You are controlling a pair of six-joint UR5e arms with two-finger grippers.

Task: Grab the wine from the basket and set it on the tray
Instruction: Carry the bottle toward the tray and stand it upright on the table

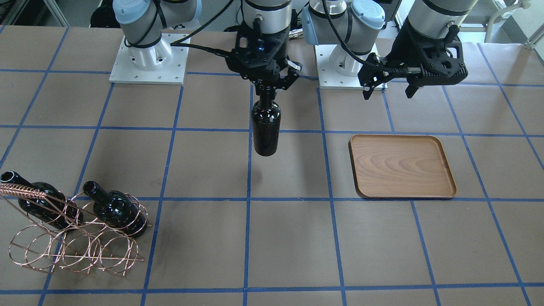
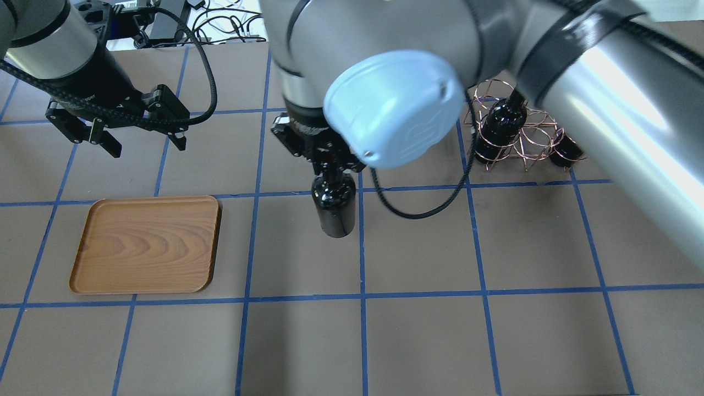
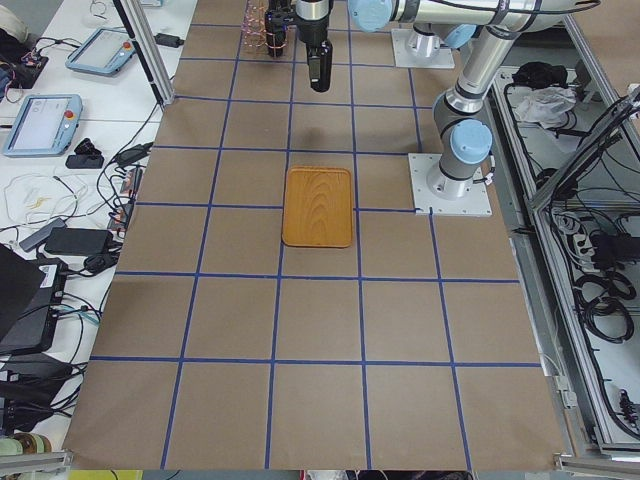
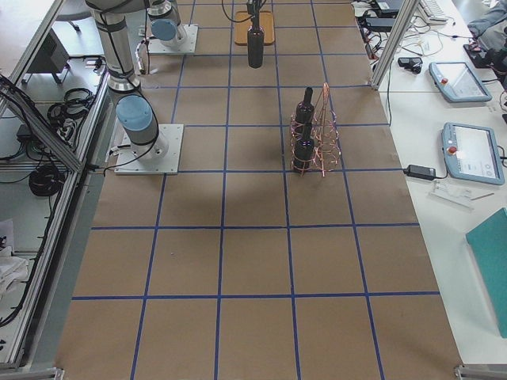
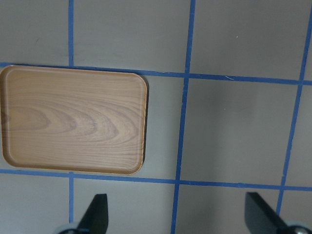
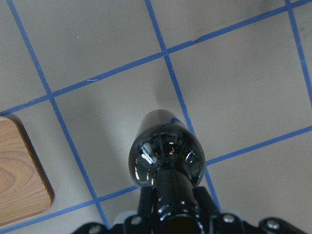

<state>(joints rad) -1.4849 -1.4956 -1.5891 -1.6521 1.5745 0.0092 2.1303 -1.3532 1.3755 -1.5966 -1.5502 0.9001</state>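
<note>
overhead exterior shows the right gripper (image 2: 330,166) clenched on the neck of a bottle (image 2: 333,212). the bottle hangs upright, mouth up and base down, above the middle of the table (image 2: 418,341), close to a blue tape line (image 2: 361,264). in the side views its base is clear of the brown paper. the right wrist view looks down the neck past the glossy shoulder, with a soft shadow (image 6: 163,95) on the paper beyond it; the gripper closes on both sides of the neck just under the mouth.

the bottle is between the basket (image 2: 520,144) and the tray (image 2: 146,245), well apart from both. the basket stands on the table to the robot's right. two more bottles (image 1: 117,208) sit side by side in its wire loops, tilted, necks sticking up out of the rack. the coiled handle (image 1: 21,191) runs across the neck of one.

the tray lies flat on the table to the robot's left. the left gripper (image 1: 386,89) hangs released above the table on the robot's side of the tray, fingers (image 5: 95,214) spread wide with nothing between them. in the left wrist view the tray fills the upper left and both fingertips are over bare paper.
</note>
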